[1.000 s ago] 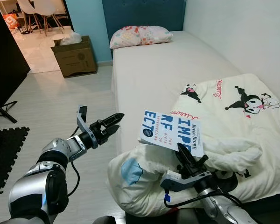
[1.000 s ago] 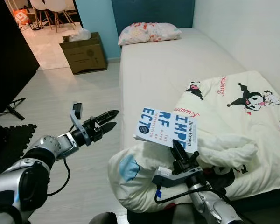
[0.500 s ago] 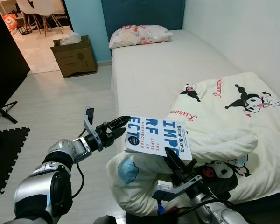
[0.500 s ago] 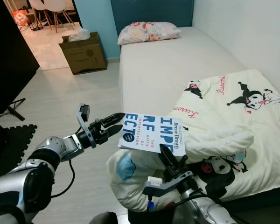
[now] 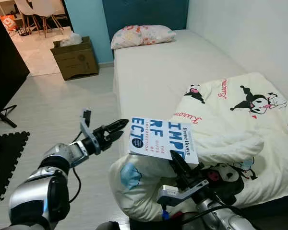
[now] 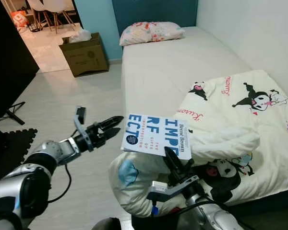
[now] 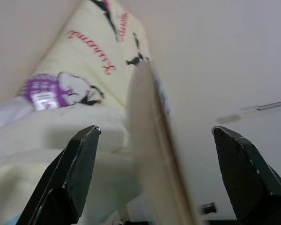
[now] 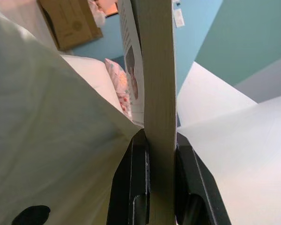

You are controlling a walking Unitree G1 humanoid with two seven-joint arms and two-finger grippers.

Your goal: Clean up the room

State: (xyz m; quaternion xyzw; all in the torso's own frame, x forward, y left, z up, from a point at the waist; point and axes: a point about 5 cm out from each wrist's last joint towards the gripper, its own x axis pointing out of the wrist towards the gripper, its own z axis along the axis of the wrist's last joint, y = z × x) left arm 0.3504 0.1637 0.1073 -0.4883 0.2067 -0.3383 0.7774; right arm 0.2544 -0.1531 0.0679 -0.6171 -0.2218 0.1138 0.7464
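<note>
Book point(image 5: 162, 138) clamped at its lower edge by the right gripper point(image 5: 178, 165).
Its long axis is laid across the frame's centre, cover up; the left gripper point(image 5: 116, 130), fingers spread, is pointed at its left end.

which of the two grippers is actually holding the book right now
The right gripper: its jaws pinch the book by its edge. The left gripper is open, just short of it.

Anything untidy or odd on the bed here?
Yes. The cartoon-print duvet lies bunched at the foot of the bed, one corner spilling over the edge. The book is off the bedding, clamped in the right hand; the open left hand reaches toward it.
</note>
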